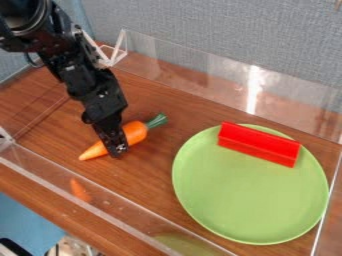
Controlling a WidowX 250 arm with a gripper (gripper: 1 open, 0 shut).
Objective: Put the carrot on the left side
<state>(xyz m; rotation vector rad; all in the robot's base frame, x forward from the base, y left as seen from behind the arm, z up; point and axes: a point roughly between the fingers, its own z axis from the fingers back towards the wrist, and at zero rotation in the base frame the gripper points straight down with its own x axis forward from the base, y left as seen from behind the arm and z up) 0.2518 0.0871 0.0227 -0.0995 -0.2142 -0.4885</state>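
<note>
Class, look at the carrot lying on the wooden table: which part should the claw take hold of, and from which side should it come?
Grip the carrot across its thick middle, coming from above. It lies flat on the table, tapered tip toward the front left and green stem toward the back right, so the sides of the body are free. The tip is too thin to hold firmly. The claw is already there, pointing down with its jaws astride the middle.

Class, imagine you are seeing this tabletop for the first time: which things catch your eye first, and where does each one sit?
The black gripper points down at the left, its fingers closed around the middle of the orange carrot lying on the wooden table. To the right lies a large green plate, with a red block on its far edge.
</note>
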